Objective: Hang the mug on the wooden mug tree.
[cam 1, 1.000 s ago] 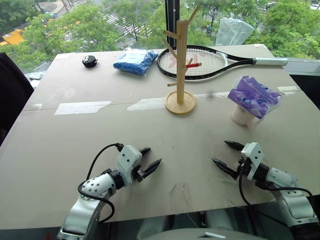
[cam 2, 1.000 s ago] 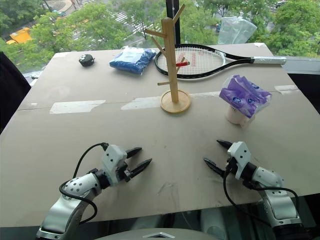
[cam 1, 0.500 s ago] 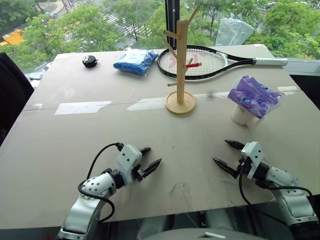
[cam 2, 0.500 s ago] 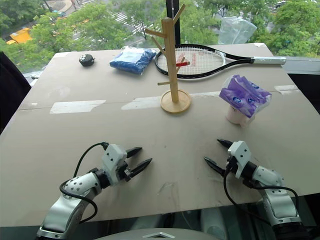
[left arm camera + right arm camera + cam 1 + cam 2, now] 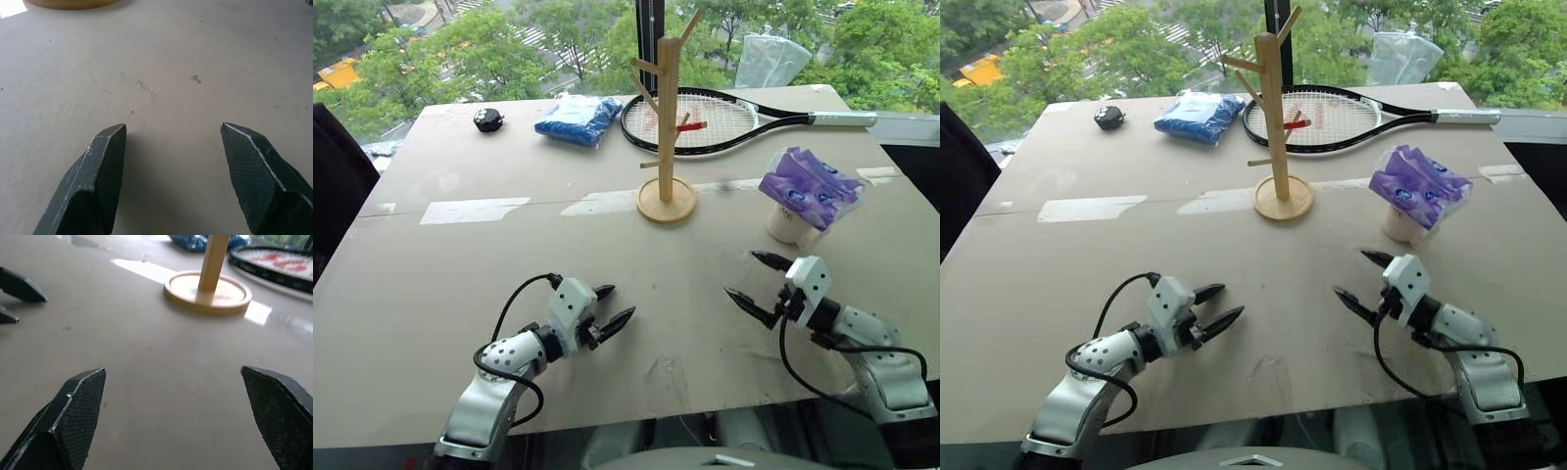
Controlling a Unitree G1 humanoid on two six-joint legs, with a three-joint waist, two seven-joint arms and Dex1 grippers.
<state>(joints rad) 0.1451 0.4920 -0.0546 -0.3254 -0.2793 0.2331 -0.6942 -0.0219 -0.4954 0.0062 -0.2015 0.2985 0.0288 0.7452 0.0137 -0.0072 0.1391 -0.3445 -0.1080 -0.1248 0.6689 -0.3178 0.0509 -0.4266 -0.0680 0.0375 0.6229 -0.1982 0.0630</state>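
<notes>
Both arms reach forward low over the beige table, forearms angled inward. The right gripper hangs just above the surface, black fingers spread wide, holding nothing. The left gripper is likewise open and empty. Beyond and outward of the right gripper sits the cream-white ceramic mug, a crumpled purple plastic packet resting on its top. The tall light-wood mug tree with slanted pegs stands well ahead, between the grippers
</notes>
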